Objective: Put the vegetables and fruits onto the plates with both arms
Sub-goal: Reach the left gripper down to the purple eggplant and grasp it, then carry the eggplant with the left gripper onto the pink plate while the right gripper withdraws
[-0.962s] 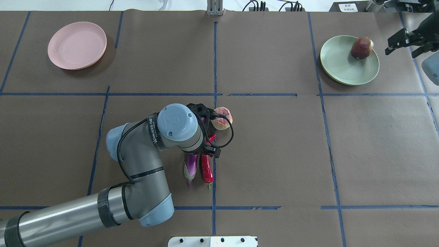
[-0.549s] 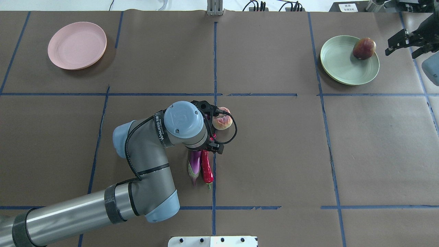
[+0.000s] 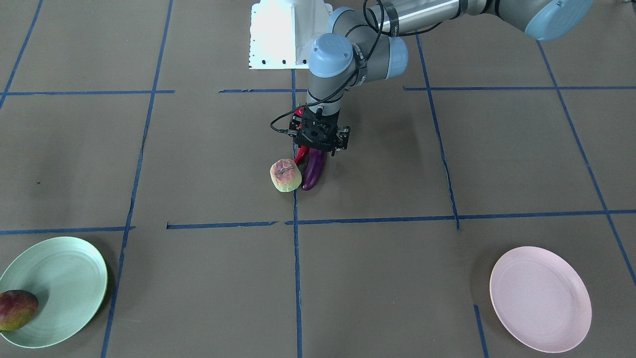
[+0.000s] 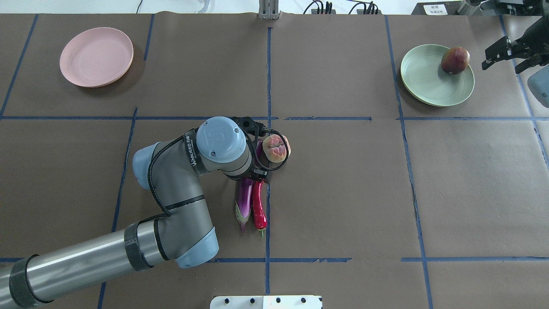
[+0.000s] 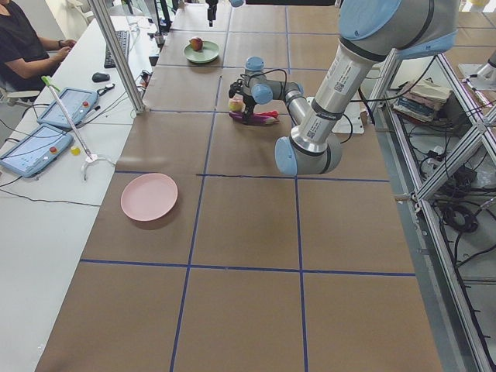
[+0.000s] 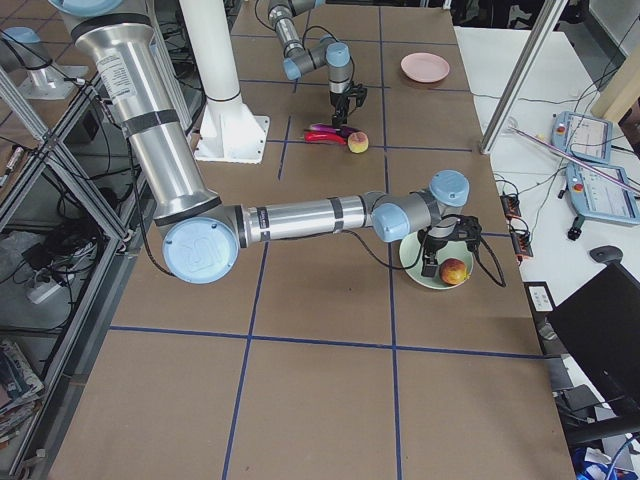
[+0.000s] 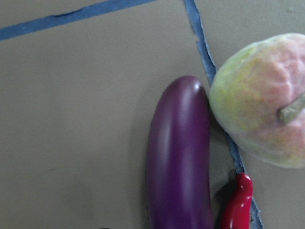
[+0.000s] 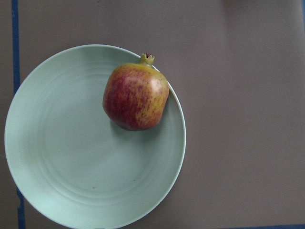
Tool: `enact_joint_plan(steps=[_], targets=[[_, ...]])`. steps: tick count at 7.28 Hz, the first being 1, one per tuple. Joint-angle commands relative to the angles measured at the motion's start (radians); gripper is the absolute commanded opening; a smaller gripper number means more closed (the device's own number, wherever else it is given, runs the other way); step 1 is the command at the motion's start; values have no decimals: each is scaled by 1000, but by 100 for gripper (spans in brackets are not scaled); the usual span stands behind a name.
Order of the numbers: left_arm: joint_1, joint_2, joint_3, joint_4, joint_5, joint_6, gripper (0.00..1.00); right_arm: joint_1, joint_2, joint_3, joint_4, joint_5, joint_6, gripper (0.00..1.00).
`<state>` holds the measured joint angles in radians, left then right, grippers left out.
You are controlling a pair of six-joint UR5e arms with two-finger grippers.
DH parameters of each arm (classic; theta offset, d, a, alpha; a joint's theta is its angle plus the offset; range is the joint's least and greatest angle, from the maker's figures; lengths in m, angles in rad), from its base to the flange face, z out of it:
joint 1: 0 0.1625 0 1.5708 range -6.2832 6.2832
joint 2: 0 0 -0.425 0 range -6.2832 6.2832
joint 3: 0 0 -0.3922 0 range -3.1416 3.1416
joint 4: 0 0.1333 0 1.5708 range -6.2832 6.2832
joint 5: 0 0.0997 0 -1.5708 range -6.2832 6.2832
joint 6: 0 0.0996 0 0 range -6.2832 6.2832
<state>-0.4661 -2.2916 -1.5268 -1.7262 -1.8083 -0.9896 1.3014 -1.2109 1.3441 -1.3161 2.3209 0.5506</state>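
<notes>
**Surface.** Table (image 4: 343, 193) covered in matte brown paper and divided into rectangles by blue tape lines (image 4: 269, 77) that are torn in places.

**Produce at centre.**
- Long, glossy purple eggplant (image 4: 244, 199) with a greenish cap, lying flat beside a tape line.
- Curved, glossy red chili pepper (image 4: 258, 206), lying flat alongside the eggplant and just beside it.
- Round, pale yellow-green, pink-blushed fruit (image 3: 285, 175) with a creased top, resting against the eggplant's rounded end.

**Plates.**
- Round, shallow, pale mint green plate (image 4: 429, 81), on the far side of the table to the robot's right. It carries a round dark-red fruit (image 8: 136, 97) with yellow-green patches, which sits at the rim with its little crown over the edge.
- Matching pale pink plate (image 4: 96, 57), on the far side to the robot's left, well apart from all the produce.

**Arms.**
- Silver-grey left arm (image 4: 171, 201) with light-blue joint caps, bent over the centre of the table. Its black left gripper (image 3: 320, 141) hangs directly above the eggplant and chili pepper. The jaws stand mostly open and are starting to close, but whether it touches them cannot be told.
- Right gripper (image 4: 501, 58), just outside the mint plate, near the dark-red fruit but apart from it. Its fingers are spread wide and hold nothing.

**Room.**
- White square base block (image 3: 278, 35) at the robot's edge of the table.
- White bench (image 5: 46, 225) across from the robot, with two tablet-like control panels (image 5: 31, 151), a keyboard (image 5: 120, 46) and a mouse (image 5: 99, 77).
- Seated person in black (image 5: 23, 46) at the bench.
- Aluminium frame post (image 5: 116, 54) at the table's edge.
</notes>
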Motion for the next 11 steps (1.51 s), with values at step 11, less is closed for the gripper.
enact_joint_plan(steps=[11], targets=[[-634, 129, 331, -57, -161, -150, 2, -219, -32, 318, 3, 26, 220, 100]])
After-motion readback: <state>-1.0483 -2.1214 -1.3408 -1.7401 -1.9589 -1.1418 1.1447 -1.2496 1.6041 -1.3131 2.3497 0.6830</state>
